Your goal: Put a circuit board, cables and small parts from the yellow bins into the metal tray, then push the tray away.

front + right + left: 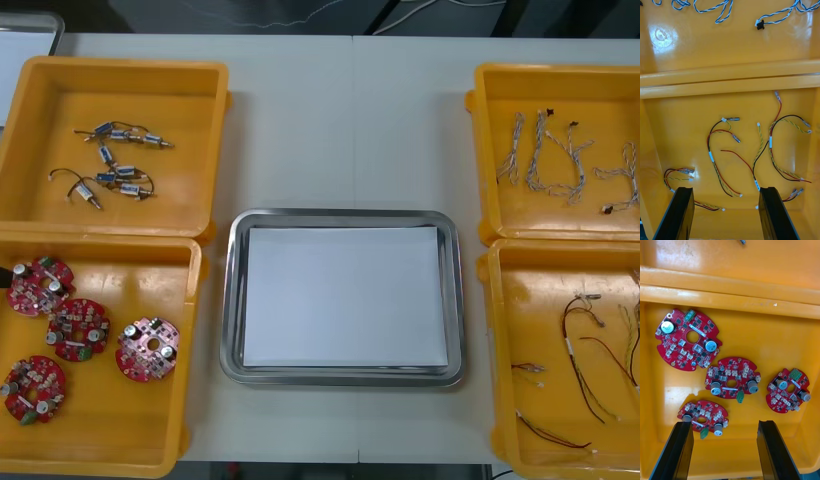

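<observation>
Readable text: none in any view.
Boards [688, 339]: small marks on the red faces, too fine to read.
Cables [770, 141]: white sleeves on the wires; any print on them is too small to tell.
Bin [662, 35]: a round moulded mark in the floor, not legible.
Tray [345, 218]: plain white inside, no lettering to be made out.
</observation>
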Robot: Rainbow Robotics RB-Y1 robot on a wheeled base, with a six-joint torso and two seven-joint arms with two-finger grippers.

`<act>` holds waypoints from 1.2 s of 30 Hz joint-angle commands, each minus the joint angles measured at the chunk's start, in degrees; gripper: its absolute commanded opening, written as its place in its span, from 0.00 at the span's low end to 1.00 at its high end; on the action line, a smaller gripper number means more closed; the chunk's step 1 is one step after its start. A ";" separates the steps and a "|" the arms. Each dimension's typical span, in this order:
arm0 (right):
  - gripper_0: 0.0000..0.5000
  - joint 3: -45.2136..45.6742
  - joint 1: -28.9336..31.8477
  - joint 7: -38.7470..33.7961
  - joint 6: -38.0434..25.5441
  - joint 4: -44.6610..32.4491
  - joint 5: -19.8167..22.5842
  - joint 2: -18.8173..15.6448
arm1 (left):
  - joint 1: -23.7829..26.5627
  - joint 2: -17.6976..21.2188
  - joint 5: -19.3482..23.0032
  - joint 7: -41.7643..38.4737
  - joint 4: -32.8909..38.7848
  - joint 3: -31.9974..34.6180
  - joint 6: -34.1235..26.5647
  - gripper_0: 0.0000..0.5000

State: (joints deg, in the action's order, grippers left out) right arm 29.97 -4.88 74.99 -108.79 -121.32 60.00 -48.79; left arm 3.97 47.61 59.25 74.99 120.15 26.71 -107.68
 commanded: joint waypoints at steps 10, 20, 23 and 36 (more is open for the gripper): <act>1.00 2.99 6.46 1.12 4.02 -0.15 0.21 0.45 | -7.22 1.87 -1.24 -2.48 2.90 -5.52 9.42 1.00; 1.00 3.25 12.96 2.35 9.12 -0.15 0.38 0.18 | -13.73 2.84 -1.95 -3.45 4.48 -8.86 19.61 1.00; 1.00 3.25 15.25 3.23 11.40 -0.24 0.38 0.09 | -15.31 3.01 -2.30 -3.53 4.74 -9.57 21.90 1.00; 1.00 1.67 26.50 10.00 23.09 -0.15 0.64 0.27 | -19.53 3.01 -6.08 -3.01 5.01 -14.58 30.42 1.00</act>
State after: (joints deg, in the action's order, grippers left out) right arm 31.11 17.23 85.19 -88.16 -121.27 60.05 -48.60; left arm -13.47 48.12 54.90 74.92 123.38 14.08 -78.53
